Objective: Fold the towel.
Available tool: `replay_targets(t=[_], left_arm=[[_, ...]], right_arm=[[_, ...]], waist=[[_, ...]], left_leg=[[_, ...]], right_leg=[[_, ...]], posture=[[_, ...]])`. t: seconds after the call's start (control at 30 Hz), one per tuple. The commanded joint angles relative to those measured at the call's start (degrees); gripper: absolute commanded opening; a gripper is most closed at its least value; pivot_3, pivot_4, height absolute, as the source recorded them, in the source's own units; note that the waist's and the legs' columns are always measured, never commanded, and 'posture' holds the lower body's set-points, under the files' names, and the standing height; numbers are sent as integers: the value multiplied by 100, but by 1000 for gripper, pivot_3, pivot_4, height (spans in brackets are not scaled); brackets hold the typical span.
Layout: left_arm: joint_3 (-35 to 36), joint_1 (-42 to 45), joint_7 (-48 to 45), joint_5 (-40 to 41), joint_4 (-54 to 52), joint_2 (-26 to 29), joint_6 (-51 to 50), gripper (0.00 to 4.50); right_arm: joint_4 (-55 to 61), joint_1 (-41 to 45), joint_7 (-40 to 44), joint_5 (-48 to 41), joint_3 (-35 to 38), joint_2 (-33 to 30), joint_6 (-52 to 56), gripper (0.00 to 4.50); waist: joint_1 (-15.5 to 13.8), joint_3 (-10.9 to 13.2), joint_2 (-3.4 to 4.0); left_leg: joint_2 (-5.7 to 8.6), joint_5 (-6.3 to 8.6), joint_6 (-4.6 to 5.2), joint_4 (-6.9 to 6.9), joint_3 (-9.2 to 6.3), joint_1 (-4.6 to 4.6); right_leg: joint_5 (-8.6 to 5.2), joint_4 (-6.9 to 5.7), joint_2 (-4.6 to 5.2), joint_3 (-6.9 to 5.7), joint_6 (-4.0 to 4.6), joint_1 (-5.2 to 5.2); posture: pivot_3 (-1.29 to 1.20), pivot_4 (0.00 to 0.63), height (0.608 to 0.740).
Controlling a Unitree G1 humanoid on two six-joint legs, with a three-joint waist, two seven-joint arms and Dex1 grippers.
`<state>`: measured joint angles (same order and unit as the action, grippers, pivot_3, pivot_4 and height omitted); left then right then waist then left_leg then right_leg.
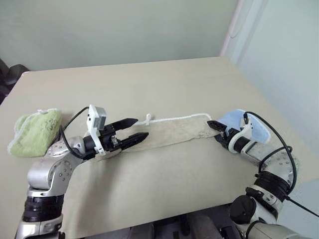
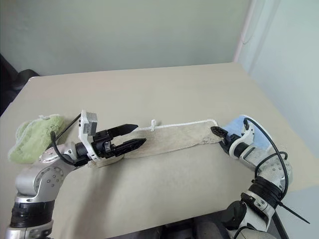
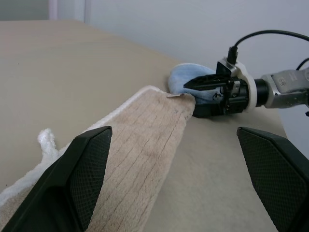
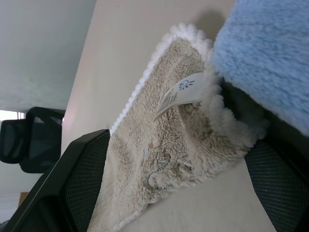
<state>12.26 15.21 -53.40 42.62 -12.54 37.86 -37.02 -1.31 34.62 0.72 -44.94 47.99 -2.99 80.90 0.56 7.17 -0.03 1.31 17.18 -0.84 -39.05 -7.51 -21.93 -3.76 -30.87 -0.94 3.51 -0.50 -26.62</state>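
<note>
Towel lies flat on the table as a long narrow strip across mid-frame in the head views, white corded edge along its upper side, small white loop on that edge. Left claw at the strip's left end, fingers parted, gripping nothing; right claw at the strip's right end, fingers also spread, towel corner with a small white label lying between them. Green towel at left edge; blue towel just beside the right claw.
</note>
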Motion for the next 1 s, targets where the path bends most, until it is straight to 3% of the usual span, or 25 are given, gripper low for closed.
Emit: replay_targets(t=[0.03,0.17,0.43,0.5,0.7,1.0], left_arm=[[-21,-29,-67,-54,-208,88,119,4500],[-35,-58,-55,-67,-215,86,149,4500],[56,-127,-81,-45,-203,134,161,4500],[70,-165,-103,-20,-230,159,150,4500],[36,-308,-254,-43,-249,300,174,4500],[89,-272,-301,-190,-44,379,283,4500]], right_arm=[[-211,28,77,10,-309,-97,-238,4486],[-280,-36,110,-43,-473,-184,-356,3330],[113,-212,147,-264,-683,-333,-406,517],[256,-242,139,-334,-703,-398,-383,50],[632,-278,168,-491,-836,-709,-305,50],[1014,-327,1100,210,-2453,-2288,-1067,50]], waist=[[4,0,0],[2,2,3],[-30,1,3],[-39,1,3],[-73,1,3],[-106,2,6]], left_leg=[[0,0,0,0,0,0],[-1,0,-1,1,1,-4],[-3,-12,24,10,1,-3],[0,-7,34,8,1,-4],[2,3,46,9,1,-2],[1,35,-9,3,1,-4]], right_leg=[[0,0,0,0,0,0],[0,1,0,2,0,-4],[1,-3,0,1,0,-7],[0,-1,3,1,0,-6],[-3,1,6,0,-5,-5],[-4,0,6,3,-4,-3]], posture=[[0,150,740],[0,150,740],[0,150,740],[0,150,740],[0,150,740],[0,150,740]])
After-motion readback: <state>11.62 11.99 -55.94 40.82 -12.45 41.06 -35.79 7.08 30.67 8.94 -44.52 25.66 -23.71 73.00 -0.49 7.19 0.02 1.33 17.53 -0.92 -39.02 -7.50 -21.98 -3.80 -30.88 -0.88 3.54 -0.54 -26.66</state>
